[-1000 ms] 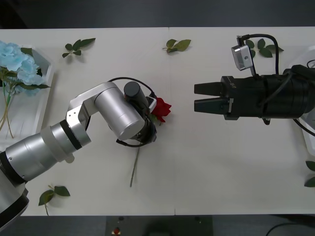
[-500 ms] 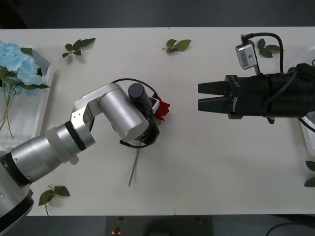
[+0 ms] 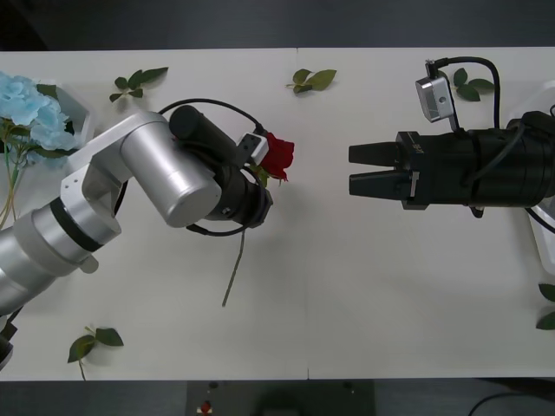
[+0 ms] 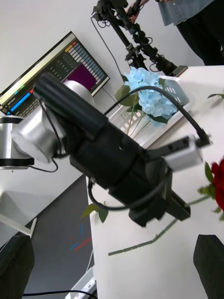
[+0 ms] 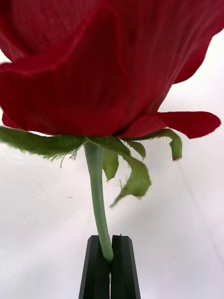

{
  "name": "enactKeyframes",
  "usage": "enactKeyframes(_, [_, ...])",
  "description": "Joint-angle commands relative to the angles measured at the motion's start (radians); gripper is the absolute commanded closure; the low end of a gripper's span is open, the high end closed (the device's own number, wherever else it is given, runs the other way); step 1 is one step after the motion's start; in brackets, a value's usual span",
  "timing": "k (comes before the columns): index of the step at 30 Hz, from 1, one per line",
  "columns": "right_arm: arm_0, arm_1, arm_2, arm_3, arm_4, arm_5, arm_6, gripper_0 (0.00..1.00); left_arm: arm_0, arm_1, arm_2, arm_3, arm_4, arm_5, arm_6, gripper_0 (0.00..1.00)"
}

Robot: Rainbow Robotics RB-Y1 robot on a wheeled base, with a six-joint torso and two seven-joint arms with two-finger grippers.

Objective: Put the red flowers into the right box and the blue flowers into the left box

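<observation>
The left gripper [image 5: 111,261] pinches the red rose [image 3: 277,157] by its stem just under the head, over the table [image 3: 347,286] left of centre, a grip that lets the stem trail freely. The right gripper [image 3: 354,170], fingers wide open, waits facing it (probably for a handover toward the right box [image 3: 539,251]). Compared with a second ago, the left arm has raised and swung the rose farther up the table.

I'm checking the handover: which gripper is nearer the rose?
Left. The left gripper is shut on the rose stem just below the head; the right gripper hangs open, apart from it, toward the right box side.
</observation>
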Motion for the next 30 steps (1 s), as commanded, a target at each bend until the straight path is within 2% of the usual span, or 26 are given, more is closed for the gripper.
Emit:
enactKeyframes(1, [0.014,-0.04,-0.002,-0.021,-0.021,-0.001,0.027,0.0,0.08,0.03,0.16,-0.096,0.099,-0.01,-0.141,1.0])
enactKeyframes(6, [0.057,-0.064,-0.002,-0.028,-0.06,0.005,0.039,0.0,0.136,0.007,0.319,-0.123,0.288,-0.009,-0.272,1.0])
enactKeyframes(14, [0.143,-0.07,-0.002,-0.056,-0.066,0.005,0.054,0.0,0.136,-0.077,0.471,-0.071,0.602,-0.01,-0.414,1.0])
enactKeyframes(22, [0.216,-0.026,-0.005,-0.068,-0.073,0.005,0.084,0.0,0.104,-0.107,0.505,-0.069,0.76,-0.079,-0.514,1.0])
enactKeyframes(30, [0.292,0.075,-0.005,-0.068,-0.098,-0.008,0.122,0.0,0.089,-0.108,0.505,-0.069,0.889,-0.162,-0.614,1.0])
